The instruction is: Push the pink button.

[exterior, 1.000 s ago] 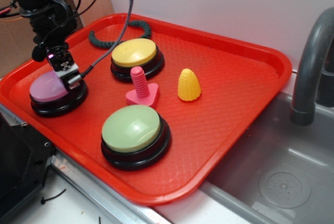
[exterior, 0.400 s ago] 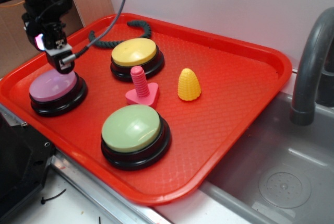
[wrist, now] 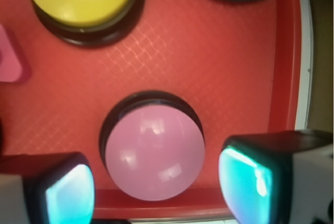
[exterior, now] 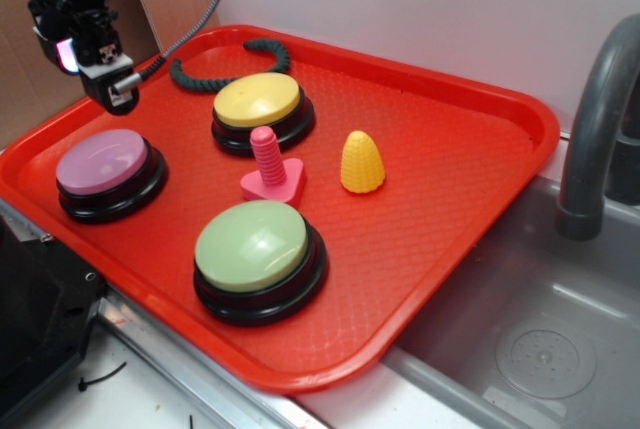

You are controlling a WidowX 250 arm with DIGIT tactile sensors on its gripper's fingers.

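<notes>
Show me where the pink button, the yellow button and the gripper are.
pink button (exterior: 100, 160), exterior view, domed top.
yellow button (exterior: 257, 99), exterior view, domed top.
gripper (exterior: 118, 95), exterior view, between fingertips.

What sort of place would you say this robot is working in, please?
Probably a toy kitchen set up as a robot test bench. A grey sink basin with a dark faucet sits beside a red tray holding the pink button, a toy corn and other buzzers.

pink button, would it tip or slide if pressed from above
The pink button probably stays put: its black base is wide and sits flat on the red tray. Its glossy dome may let an off-centre press skid. The textured tray likely limits sliding.
</notes>
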